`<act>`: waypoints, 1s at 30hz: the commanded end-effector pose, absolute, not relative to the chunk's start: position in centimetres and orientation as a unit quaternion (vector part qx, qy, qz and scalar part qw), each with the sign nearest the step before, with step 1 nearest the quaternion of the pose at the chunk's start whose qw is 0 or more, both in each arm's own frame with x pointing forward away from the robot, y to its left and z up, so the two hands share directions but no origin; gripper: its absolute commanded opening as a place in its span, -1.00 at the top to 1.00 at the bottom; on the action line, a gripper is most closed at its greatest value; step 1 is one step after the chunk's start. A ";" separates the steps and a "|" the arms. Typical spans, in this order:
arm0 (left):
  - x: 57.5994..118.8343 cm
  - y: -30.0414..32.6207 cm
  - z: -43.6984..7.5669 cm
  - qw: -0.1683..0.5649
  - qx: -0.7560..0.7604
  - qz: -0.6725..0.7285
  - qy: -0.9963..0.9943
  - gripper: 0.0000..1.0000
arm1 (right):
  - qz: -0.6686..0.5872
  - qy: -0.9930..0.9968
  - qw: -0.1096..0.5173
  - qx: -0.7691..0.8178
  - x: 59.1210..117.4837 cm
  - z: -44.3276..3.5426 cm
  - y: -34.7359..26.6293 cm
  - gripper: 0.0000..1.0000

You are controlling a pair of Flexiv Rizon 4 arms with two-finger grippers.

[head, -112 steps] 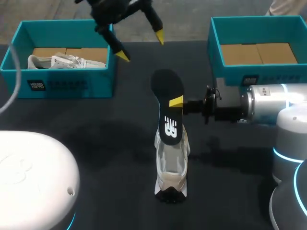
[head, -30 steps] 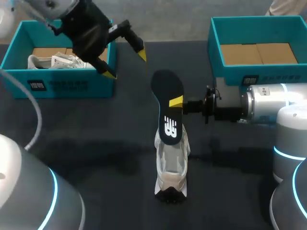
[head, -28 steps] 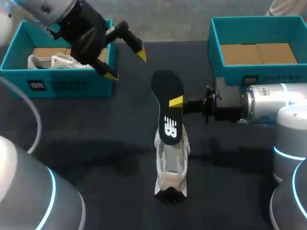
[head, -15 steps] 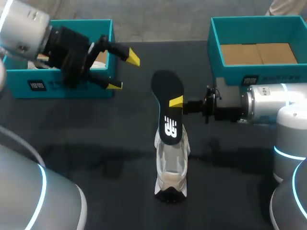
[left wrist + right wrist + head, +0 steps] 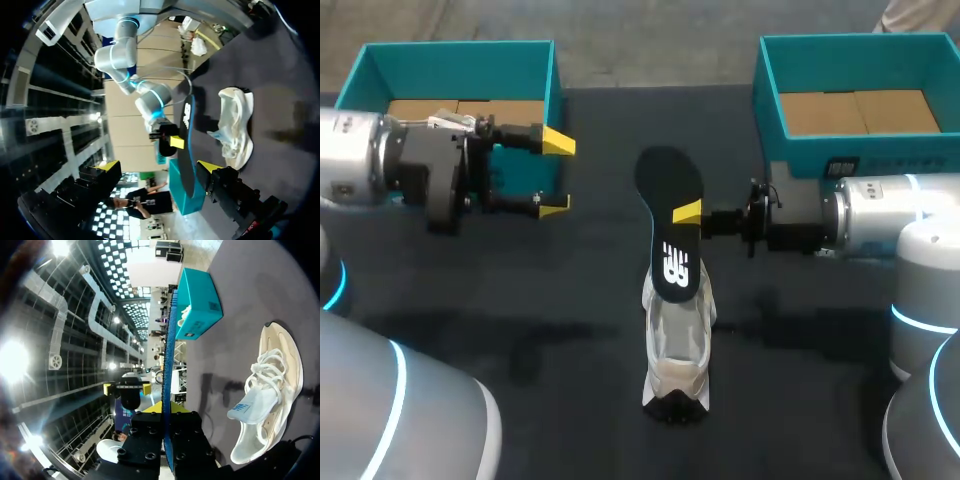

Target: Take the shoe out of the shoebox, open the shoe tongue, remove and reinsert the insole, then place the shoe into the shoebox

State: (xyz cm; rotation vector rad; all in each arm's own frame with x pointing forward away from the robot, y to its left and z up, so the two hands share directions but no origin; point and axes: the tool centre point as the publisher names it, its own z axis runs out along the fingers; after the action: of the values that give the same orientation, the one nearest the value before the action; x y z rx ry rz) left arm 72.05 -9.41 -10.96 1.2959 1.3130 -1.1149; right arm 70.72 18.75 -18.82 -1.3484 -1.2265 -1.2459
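The left arm (image 5: 360, 165) stretches in level from its side, the left pincer (image 5: 557, 175) facing across the counter, fingers wide apart. The right arm (image 5: 880, 210) lies level too, the right pincer (image 5: 686, 212) clamped on the insole (image 5: 668, 175).

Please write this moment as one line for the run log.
right gripper: shut on insole | left gripper: open | shoe: on table

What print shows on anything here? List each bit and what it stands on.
Insole: a white logo mark, no legible words.
Right shoebox, front label: too blurred to read.
Left shoebox, side label: too small to read.
Shoe, tongue: blue print, too small to read.
No numbers or signs are legible.
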 end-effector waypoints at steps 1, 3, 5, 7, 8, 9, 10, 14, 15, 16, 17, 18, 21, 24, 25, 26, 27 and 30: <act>71.8 -9.6 -11.4 0.522 0.486 -0.498 0.493 -1.00 | -0.504 -0.496 0.449 -0.546 70.7 -18.9 19.0 1.00; 72.1 -9.8 -12.0 0.530 0.458 -0.515 0.494 -1.00 | -0.504 -0.496 0.449 -0.546 70.7 -18.9 19.0 1.00; 72.3 -9.8 -12.5 0.529 0.451 -0.513 0.503 -1.00 | -0.504 -0.496 0.449 -0.546 70.7 -18.9 19.0 1.00; 72.3 -9.8 -12.8 0.527 0.446 -0.520 0.503 -1.00 | -0.503 -0.496 0.449 -0.548 70.7 -18.9 19.1 1.00; 72.3 -9.8 -13.0 0.525 0.449 -0.517 0.506 -1.00 | -0.502 -0.496 0.446 -0.550 70.6 -18.9 19.3 1.00; 72.3 -9.8 -13.1 0.523 0.448 -0.515 0.510 -1.00 | -0.503 -0.495 0.445 -0.551 70.5 -18.9 19.4 1.00; 72.3 -9.9 -13.2 0.522 0.447 -0.515 0.511 -1.00 | -0.505 -0.496 0.443 -0.551 70.4 -18.9 19.4 1.00; 72.4 -10.2 -13.6 0.520 0.451 -0.512 0.514 -1.00 | -0.512 -0.495 0.435 -0.552 69.9 -18.7 19.5 1.00; 72.5 -10.3 -13.7 0.520 0.449 -0.513 0.515 -1.00 | -0.514 -0.494 0.434 -0.551 69.8 -18.6 19.5 1.00; 72.5 -10.5 -13.9 0.520 0.449 -0.511 0.517 -1.00 | -0.517 -0.494 0.433 -0.549 69.6 -18.5 19.5 1.00; 72.6 -10.7 -14.2 0.521 0.449 -0.508 0.519 -1.00 | -0.520 -0.493 0.432 -0.548 69.5 -18.5 19.6 1.00; 72.7 -10.9 -14.5 0.521 0.448 -0.501 0.526 -1.00 | -0.521 -0.493 0.432 -0.547 69.3 -18.4 19.6 1.00; 73.1 -11.4 -15.6 0.519 0.442 -0.499 0.534 -1.00 | -0.524 -0.494 0.432 -0.543 68.8 -18.3 19.9 1.00; 73.5 -12.0 -16.5 0.517 0.437 -0.503 0.537 -1.00 | -0.524 -0.496 0.432 -0.541 68.4 -18.3 20.3 1.00; 73.6 -12.2 -16.7 0.515 0.437 -0.504 0.538 -1.00 | -0.522 -0.498 0.430 -0.543 68.3 -18.4 20.4 1.00; 73.6 -12.4 -16.8 0.514 0.439 -0.504 0.537 -1.00 | -0.521 -0.499 0.429 -0.544 68.2 -18.4 20.5 1.00; 73.6 -12.6 -16.9 0.511 0.438 -0.509 0.536 -1.00 | -0.521 -0.499 0.429 -0.544 68.1 -18.5 20.6 1.00; 73.6 -13.1 -17.1 0.510 0.439 -0.512 0.534 -1.00 | -0.521 -0.497 0.427 -0.547 68.0 -18.8 21.0 1.00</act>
State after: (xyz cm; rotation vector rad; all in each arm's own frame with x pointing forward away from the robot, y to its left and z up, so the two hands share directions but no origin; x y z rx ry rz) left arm 72.93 -12.45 -16.88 1.0523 1.2941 -1.2252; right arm 68.23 20.31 -18.66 -1.3541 -1.2438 -1.2985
